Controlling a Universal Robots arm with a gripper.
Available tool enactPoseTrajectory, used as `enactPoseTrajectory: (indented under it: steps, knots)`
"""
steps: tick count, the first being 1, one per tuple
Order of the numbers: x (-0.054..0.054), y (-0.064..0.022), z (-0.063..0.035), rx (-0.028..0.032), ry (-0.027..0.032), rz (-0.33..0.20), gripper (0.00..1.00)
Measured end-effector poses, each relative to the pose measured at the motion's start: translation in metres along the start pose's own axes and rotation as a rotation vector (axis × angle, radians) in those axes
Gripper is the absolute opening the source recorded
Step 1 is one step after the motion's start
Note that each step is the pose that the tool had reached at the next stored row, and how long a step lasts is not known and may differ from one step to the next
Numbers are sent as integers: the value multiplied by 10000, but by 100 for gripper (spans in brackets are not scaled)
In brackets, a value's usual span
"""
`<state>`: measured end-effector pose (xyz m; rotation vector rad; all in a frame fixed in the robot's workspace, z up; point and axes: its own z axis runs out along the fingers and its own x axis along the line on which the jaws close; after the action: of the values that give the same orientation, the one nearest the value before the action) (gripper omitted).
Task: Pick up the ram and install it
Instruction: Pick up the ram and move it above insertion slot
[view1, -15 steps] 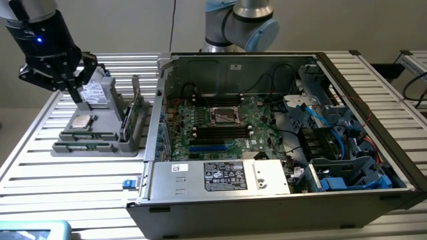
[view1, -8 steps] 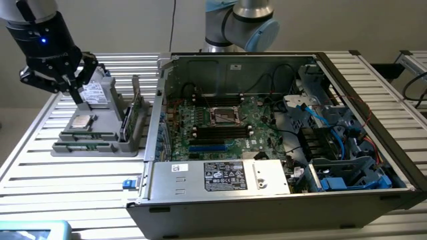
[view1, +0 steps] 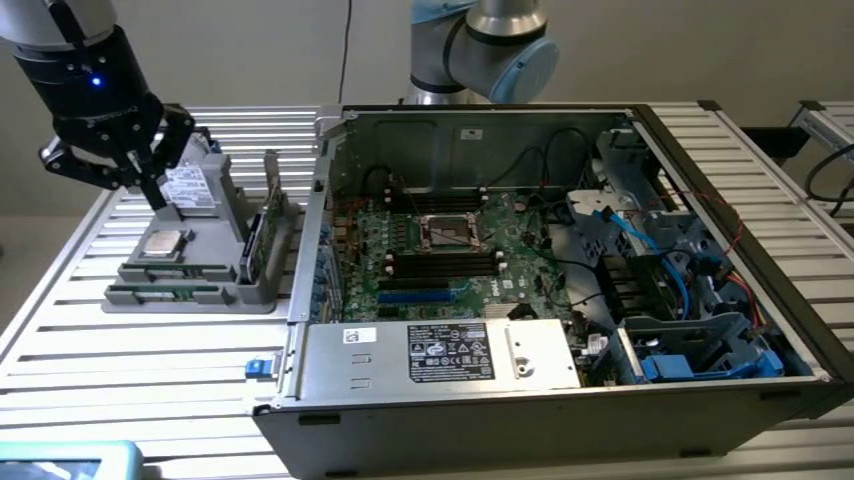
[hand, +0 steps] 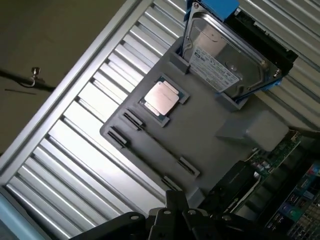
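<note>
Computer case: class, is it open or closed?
Open. The computer case has its side panel off, which leaves the motherboard inside exposed in the exterior view.

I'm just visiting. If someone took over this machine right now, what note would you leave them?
Gripper: shut, holding nothing, above the grey plastic tray.
Ram, the long dark-green circuit strip: standing on edge at the tray's side nearest the exterior camera.
Done: nothing yet.
Left: picking up the ram and installing it in the green motherboard.
</note>
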<state>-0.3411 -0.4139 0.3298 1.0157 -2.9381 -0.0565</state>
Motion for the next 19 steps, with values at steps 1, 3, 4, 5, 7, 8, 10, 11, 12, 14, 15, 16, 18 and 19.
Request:
enactPoseTrajectory:
  steps: [1,3,4,5,7,8,10,11,12,14,15,16,18,19]
  knots:
    - [0,0,1,3,8,-179,11]
    - [0,0,3,10,24,-549,11]
    - [0,0,4,13,32,-734,11]
    - [1,0,5,17,41,-909,11]
    - [1,0,8,23,57,-1274,11]
    - [1,0,9,27,65,-1452,11]
    - [1,0,10,34,82,-1818,11]
    - [1,0,11,37,89,-2002,11]
    - [1,0,12,40,97,-2183,11]
    - [1,0,14,47,111,-2542,11]
    - [1,0,13,51,122,-2733,11]
    - [1,0,14,54,130,-2911,11]
    - [1,0,15,61,146,-3271,11]
    - [1,0,15,64,154,-3452,11]
